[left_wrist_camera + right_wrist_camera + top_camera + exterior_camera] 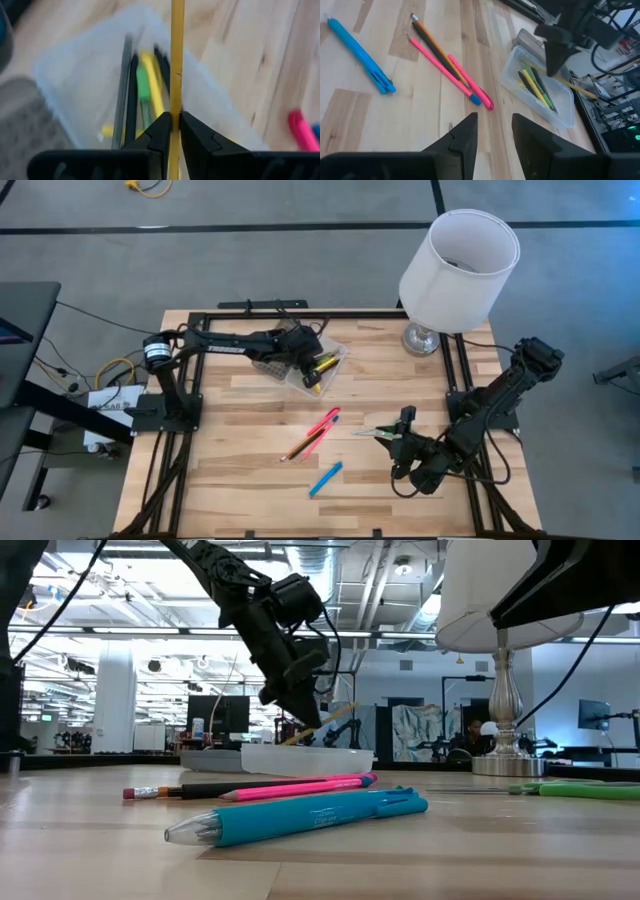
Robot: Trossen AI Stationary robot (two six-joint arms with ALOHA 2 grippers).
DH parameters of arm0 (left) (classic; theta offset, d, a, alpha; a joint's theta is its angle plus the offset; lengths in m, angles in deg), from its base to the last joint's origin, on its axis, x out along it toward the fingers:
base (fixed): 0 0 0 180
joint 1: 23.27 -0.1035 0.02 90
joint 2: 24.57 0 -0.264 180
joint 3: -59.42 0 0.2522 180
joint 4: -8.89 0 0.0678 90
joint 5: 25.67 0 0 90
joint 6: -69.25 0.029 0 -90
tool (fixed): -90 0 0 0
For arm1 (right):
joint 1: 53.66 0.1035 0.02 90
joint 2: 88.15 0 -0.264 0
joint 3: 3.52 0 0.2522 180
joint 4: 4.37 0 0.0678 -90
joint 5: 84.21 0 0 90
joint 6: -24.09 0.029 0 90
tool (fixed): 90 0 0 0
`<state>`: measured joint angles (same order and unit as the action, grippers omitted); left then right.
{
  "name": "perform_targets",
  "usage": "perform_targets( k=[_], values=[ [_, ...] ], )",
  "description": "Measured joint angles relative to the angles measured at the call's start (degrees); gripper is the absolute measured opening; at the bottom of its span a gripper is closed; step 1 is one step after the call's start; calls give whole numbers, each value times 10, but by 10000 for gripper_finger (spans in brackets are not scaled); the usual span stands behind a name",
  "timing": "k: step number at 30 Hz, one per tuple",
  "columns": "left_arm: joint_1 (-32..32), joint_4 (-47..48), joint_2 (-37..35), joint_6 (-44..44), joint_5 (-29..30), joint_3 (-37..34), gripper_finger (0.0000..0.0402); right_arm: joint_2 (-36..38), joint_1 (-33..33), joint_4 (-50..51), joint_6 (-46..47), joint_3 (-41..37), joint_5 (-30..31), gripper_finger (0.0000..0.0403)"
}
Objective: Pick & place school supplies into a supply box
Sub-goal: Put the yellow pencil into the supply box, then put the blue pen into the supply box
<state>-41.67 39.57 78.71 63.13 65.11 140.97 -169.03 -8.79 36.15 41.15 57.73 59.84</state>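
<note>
Left wrist view shows us the step in hand: our left gripper [175, 131] is clamped on a thin yellow wooden pencil [176, 60], the two dark wedge-shaped fingers pinching its shaft, and directly beneath the fingertips lies the small, clear, rectangular plastic supply box [80, 80]. Already lying lengthwise in the box are a yellow stick, a green marker and a couple of dark pens. In the low view we see the pencil hanging at a slant from the left gripper [292, 698], its lower end over the shallow tray [305, 758]; whether it touches the contents we cannot tell.

We judge this to be the placing step for one pencil. The next move calls for laying the shaft closer to the tray's long axis, lowering it and letting go, so that it does not bridge the low wall and roll out.

Our right gripper [493, 131] waits with its jaws apart and nothing between them, hovering over the pale, grained wooden table [350, 125]. Just ahead of its fingers lie two slim pink pens [462, 80] beside a dark pencil with an eraser end [432, 45], and off to one side a smooth, glossy, rounded blue pen [360, 50]. These are still to be collected, so we judge the task partway done.
</note>
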Motion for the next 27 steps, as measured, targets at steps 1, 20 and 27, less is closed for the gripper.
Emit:
perform_targets(
  k=[1,20,27],
  values=[
    [0,5,0,2,5,0,34,0,0,-1,1,0,0,116],
    [3,16,0,49,24,0,142,0,-4,29,52,0,-4,116],
    [36,70,-26,61,29,0,140,0,-16,27,65,0,-30,116]
  ],
)
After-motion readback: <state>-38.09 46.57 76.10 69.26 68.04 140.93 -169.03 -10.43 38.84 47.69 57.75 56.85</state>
